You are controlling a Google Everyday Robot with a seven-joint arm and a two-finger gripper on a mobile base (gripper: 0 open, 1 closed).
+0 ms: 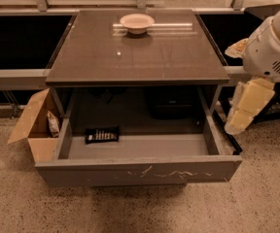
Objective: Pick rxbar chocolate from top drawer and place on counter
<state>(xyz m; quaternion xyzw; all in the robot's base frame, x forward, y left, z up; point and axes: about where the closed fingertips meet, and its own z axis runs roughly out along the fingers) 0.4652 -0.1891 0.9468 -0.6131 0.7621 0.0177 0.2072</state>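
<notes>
Now, end effector (238,122): hangs off the right side of the top drawer (140,171), outside it and well apart from the bar; it is spread wide.
rxbar chocolate (101,135): lies flat on the drawer floor, front left, with its long side running across.
handling: we judge it light, thin, slick-wrapped and slightly bendy, not fragile.
hold: we would pinch across its narrow width at mid-length, from above.
worktop (145,62): directly above the drawer; a bowl (136,22) sits near its back edge.
</notes>
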